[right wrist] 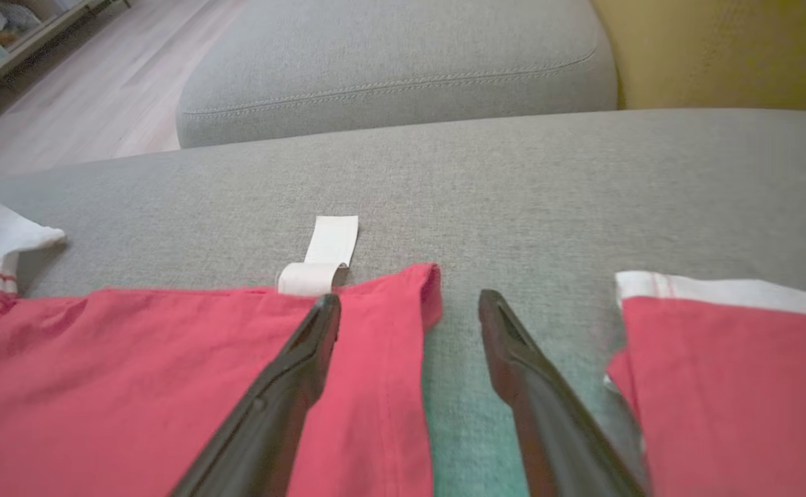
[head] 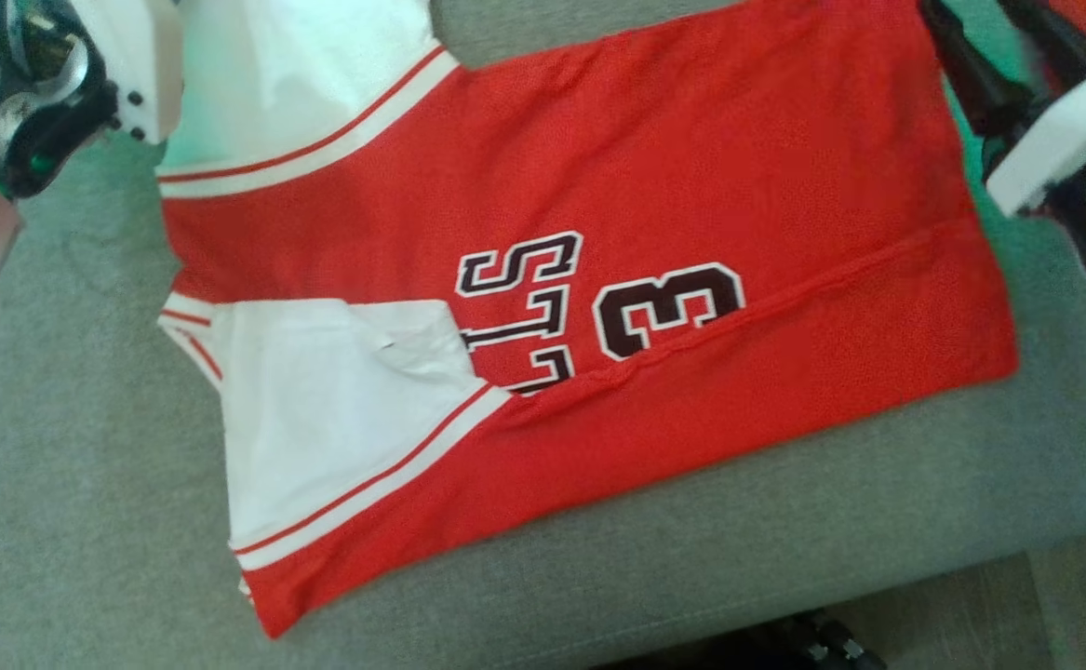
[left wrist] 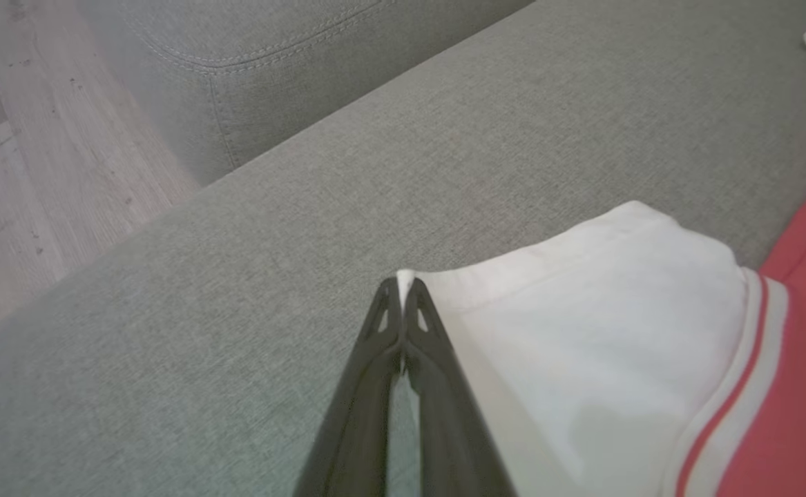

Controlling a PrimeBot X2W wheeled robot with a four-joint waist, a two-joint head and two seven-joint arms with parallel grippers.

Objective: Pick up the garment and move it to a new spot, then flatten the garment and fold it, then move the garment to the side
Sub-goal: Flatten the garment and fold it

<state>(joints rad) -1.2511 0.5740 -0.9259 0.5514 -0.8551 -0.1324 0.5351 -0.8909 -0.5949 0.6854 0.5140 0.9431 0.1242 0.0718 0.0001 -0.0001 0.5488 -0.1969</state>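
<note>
1. The garment (head: 654, 186), a red jersey with white sleeves, is lying spread on the grey cushion (head: 87, 465). Its near long edge is lying doubled over part of the lettering, and the near sleeve (head: 338, 419) is lying folded in over the body.
2. The left gripper (left wrist: 403, 293) is pinching the white cuff edge of the far sleeve (left wrist: 582, 310), with its fingers together on the fabric, low against the cushion.
3. The right gripper (right wrist: 411, 304) is hovering with fingers apart, gripping nothing. One finger is over a red hem corner beside a white label (right wrist: 327, 252), the other over bare cushion.
4. Progress, as judged: relocating and flattening are looking done, and folding is under way — one side in, the far sleeve apparently next. Remaining are the finishing folds, then moving the garment aside.
</note>
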